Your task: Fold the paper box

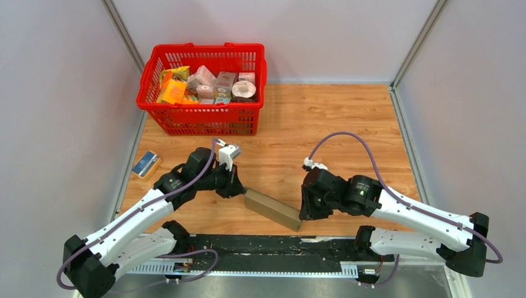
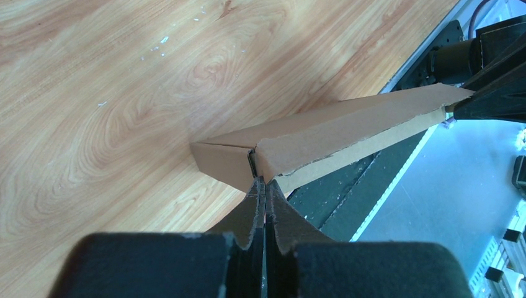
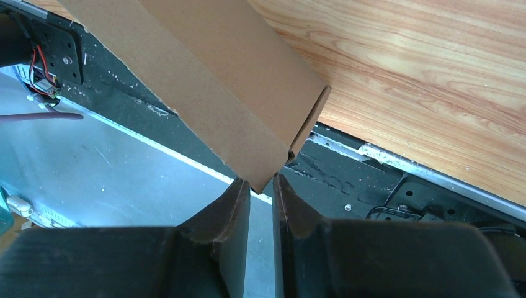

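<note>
The paper box (image 1: pixel 273 209) is plain brown cardboard folded into a long narrow slab. It is held slantwise in the air above the table's near edge, between my two grippers. My left gripper (image 1: pixel 239 189) is at its far-left end. In the left wrist view the jaws (image 2: pixel 263 181) are shut tight, with their tips against the seam in the box's end (image 2: pixel 347 133). My right gripper (image 1: pixel 302 214) is at the near-right end. In the right wrist view its jaws (image 3: pixel 260 183) stand a narrow gap apart and pinch the box's lowest corner (image 3: pixel 205 81) at their tips.
A red basket (image 1: pixel 201 115) full of groceries stands at the back left. A small blue-and-tan packet (image 1: pixel 146 164) lies by the left wall. The black base rail (image 1: pixel 279 245) runs along the near edge, under the box's right end. Grey walls enclose the table.
</note>
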Available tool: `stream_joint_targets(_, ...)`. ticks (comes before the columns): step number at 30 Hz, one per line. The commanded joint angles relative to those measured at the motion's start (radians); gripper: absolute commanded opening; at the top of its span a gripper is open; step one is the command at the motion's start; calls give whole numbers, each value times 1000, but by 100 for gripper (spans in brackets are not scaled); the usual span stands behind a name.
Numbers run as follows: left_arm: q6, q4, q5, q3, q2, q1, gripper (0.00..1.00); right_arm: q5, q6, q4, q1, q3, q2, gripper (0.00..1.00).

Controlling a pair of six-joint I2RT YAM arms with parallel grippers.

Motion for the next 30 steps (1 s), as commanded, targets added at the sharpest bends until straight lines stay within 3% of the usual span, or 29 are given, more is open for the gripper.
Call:
stream_joint_targets(1,-3,-12,12,18,-9,-9,0,16,16,37,0,4,5,18)
stream_joint_targets(7,1,-19,9,14,-15,-9,0,35,27,23,-2,27,-11,10)
stream_joint_targets(30,2,-15,7,-2,-21,-11,0,-10,87,95,-41,-36,-63,8)
